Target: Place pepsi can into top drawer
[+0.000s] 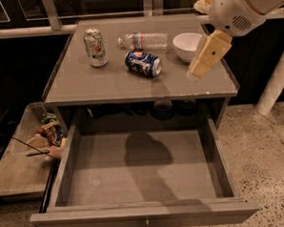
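The pepsi can (pixel 143 63) lies on its side on the grey cabinet top (pixel 107 84), near the middle. The top drawer (pixel 140 173) is pulled wide open below, its grey bottom bare, with a small metal knob (pixel 147 226) on its front. My gripper (pixel 205 58) hangs over the right part of the cabinet top, to the right of the pepsi can and apart from it, just in front of the white bowl. It holds nothing that I can see.
A green-and-white can (pixel 95 47) stands upright at the back left of the top. A clear plastic bottle (pixel 144 39) lies behind the pepsi can. A white bowl (pixel 187 45) sits at the back right. A low tray (pixel 20 164) with snack items is on the left.
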Robot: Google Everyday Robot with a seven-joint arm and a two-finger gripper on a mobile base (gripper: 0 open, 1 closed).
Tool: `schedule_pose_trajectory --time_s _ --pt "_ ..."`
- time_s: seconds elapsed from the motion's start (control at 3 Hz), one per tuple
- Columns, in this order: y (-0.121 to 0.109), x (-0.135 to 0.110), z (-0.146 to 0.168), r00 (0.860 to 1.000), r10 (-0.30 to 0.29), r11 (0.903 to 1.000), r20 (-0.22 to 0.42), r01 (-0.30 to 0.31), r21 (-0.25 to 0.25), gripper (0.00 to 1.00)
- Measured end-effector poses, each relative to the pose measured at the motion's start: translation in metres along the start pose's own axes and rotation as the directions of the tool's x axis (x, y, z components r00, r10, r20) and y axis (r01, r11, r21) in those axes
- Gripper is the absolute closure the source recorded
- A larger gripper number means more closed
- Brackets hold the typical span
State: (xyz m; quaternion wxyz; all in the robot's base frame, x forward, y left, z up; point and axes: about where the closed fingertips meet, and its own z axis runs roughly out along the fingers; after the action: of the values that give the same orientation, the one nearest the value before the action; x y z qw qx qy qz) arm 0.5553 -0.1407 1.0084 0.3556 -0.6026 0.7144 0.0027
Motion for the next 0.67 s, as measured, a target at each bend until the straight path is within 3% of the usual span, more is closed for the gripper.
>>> schedule_pose_trajectory --time_s 0.67 --pt "-0.022 -0.014 0.081 0.999 0.040 0.9989 0.021 -0.039 -0.026 0.00"
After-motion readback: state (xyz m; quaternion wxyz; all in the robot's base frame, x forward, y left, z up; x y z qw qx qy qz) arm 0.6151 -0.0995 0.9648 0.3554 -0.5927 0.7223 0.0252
